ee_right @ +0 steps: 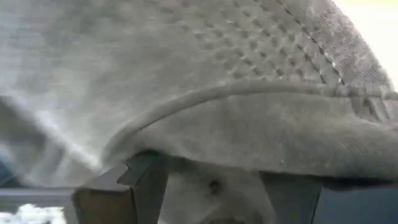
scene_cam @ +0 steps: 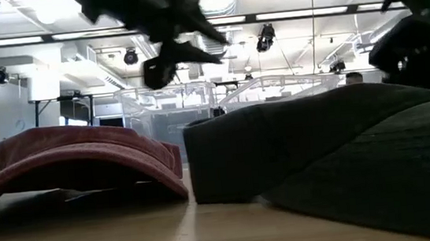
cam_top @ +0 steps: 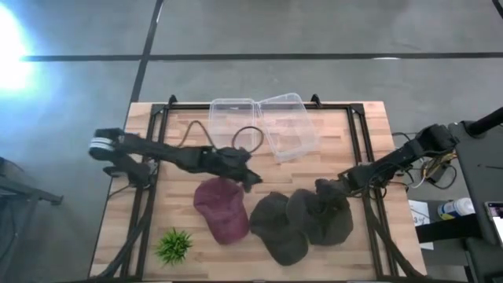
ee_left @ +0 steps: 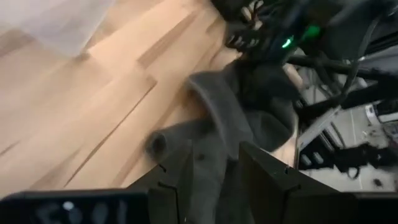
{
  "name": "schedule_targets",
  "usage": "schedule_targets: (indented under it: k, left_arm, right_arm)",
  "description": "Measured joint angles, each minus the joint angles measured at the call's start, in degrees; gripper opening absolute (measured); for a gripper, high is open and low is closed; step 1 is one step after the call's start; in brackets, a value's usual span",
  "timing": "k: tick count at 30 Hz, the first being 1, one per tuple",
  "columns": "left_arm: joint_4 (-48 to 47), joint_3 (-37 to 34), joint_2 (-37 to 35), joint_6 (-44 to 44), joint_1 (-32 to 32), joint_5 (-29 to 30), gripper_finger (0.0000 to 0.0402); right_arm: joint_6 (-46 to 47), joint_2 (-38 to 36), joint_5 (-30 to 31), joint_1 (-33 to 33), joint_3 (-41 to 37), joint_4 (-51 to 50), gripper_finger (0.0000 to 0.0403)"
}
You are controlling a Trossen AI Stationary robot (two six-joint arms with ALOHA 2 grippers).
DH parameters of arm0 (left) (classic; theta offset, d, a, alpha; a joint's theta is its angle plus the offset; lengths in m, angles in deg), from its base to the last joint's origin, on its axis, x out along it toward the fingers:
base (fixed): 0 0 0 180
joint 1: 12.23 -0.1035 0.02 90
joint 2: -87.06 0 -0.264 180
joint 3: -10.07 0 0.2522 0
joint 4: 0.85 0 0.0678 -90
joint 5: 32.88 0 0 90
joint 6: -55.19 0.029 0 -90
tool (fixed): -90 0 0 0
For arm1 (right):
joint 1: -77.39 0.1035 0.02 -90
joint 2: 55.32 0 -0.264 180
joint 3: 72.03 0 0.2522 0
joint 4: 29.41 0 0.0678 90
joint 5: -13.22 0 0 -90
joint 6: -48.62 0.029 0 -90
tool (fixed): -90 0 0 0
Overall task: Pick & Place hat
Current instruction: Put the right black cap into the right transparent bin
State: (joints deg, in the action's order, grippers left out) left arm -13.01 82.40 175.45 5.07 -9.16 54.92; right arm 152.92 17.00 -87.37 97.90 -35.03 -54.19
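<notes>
Three hats lie on the wooden table: a maroon hat (cam_top: 222, 208) (scene_cam: 76, 154) and two dark grey hats, one nearer the middle (cam_top: 277, 226) and one to its right (cam_top: 324, 214) that overlaps it. My left gripper (cam_top: 248, 178) (ee_left: 216, 177) hangs open in the air above the far edge of the maroon hat, looking across a dark grey hat (ee_left: 249, 118). My right gripper (cam_top: 339, 187) (ee_right: 214, 186) is part open on the right dark grey hat at that hat's far right side. My right gripper has bunched grey fabric of the hat's crown (ee_right: 214, 180) between its two fingers (ee_right: 143, 180), just under a stitched seam. It comes in low from the table's right side. The hat's lower part rests on the table and on the other grey hat.
Two clear plastic containers (cam_top: 234, 116) (cam_top: 288, 126) stand at the table's far side, one tilted. A small green plant (cam_top: 174, 245) sits near the left front corner. A black frame (cam_top: 157, 118) runs around the tabletop. Bare wood lies between the containers and the hats.
</notes>
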Motion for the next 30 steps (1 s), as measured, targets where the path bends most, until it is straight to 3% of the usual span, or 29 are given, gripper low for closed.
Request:
schedule_targets:
  k: [7,13,16,22,30]
  left_arm:
    - [0.3,12.4,13.4,-4.3,0.7,-0.5,0.0121]
    - [-6.7,21.7,22.5,-5.1,2.2,-0.7,0.0121]
    - [-10.2,23.6,26.0,-6.7,2.2,-0.8,0.0121]
    - [-8.1,24.1,29.2,-10.0,2.6,-4.3,0.0121]
    - [-3.4,23.7,31.3,-10.2,2.8,-4.6,0.0121]
  right_arm:
    - [-1.6,4.6,0.3,0.0,-4.1,13.9,0.0228]
    - [-5.2,6.3,2.6,0.0,-3.1,14.7,0.0228]
    - [-5.9,6.0,4.2,0.0,-3.2,14.7,0.0228]
    - [-7.0,5.9,4.8,0.0,-3.3,14.7,0.0228]
    - [-8.5,6.2,5.5,-0.1,-2.6,14.2,0.0228]
